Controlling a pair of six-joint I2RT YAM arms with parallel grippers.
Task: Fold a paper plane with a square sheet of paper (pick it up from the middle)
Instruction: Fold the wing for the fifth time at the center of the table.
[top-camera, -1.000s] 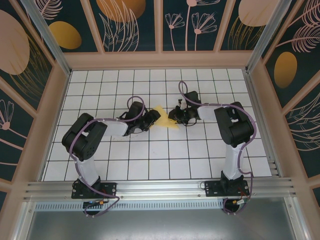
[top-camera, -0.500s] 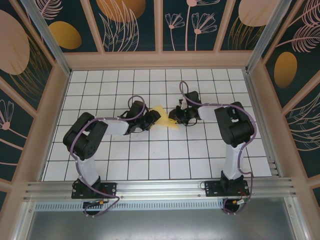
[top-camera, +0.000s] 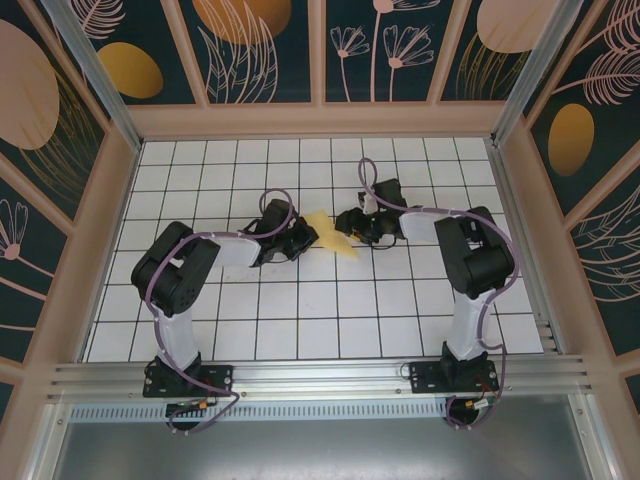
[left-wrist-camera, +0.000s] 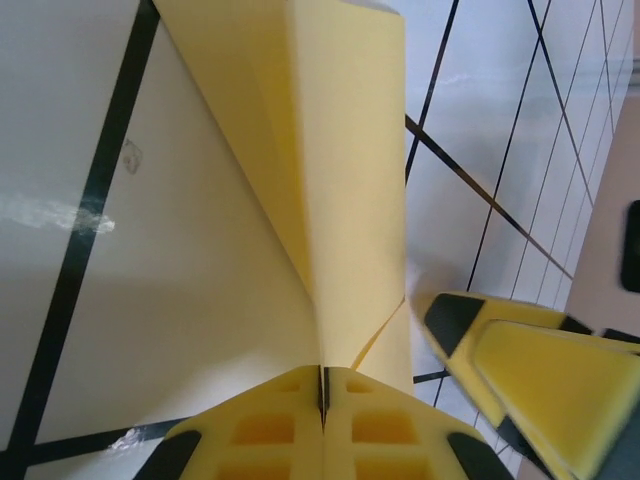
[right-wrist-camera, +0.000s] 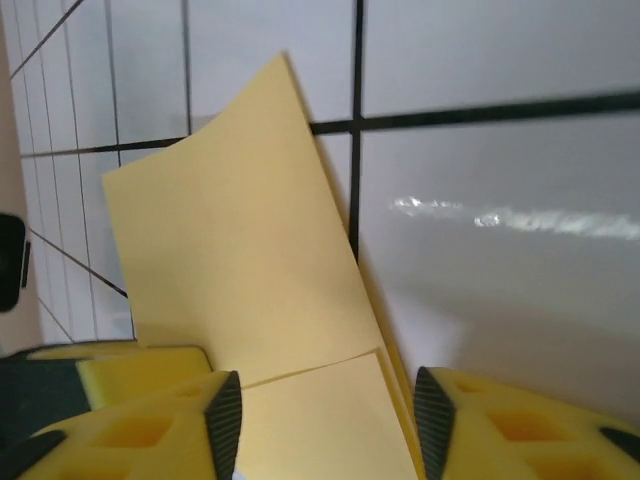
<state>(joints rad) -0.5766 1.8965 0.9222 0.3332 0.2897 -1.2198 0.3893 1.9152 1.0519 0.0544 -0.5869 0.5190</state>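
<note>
White gridded worktop (top-camera: 300, 320) boxed in by a pale frame. Dark teal wall panels (top-camera: 265, 50) with orange ovals and line-drawn plants on the worktop's left, far and right sides. Aluminium rail (top-camera: 320, 378) along the worktop's near edge, both arm bases bolted to it.

Left arm (top-camera: 175, 280) rising from the near-left of the worktop, elbowed, wrist reaching in just left of worktop centre. Right arm (top-camera: 470, 260) mirrored from the near-right, wrist just right of centre. Purple cable looped along each.

Folded yellow paper (top-camera: 332, 235) a little beyond worktop centre, between the two wrists. From the left wrist: layered wedge with one sharp crease along its length, narrowing toward the camera. From the right wrist: flat flap with one corner reaching across a black grid line.

Left gripper (left-wrist-camera: 322, 392) left of worktop centre: jaws pressed together, pinching the narrow end of the paper at the crease.

Right gripper (right-wrist-camera: 328, 425) right of worktop centre: jaws spread, paper lying in the gap between the yellow pads (right-wrist-camera: 150, 430). Contact with the pad faces not clear enough to call.
</note>
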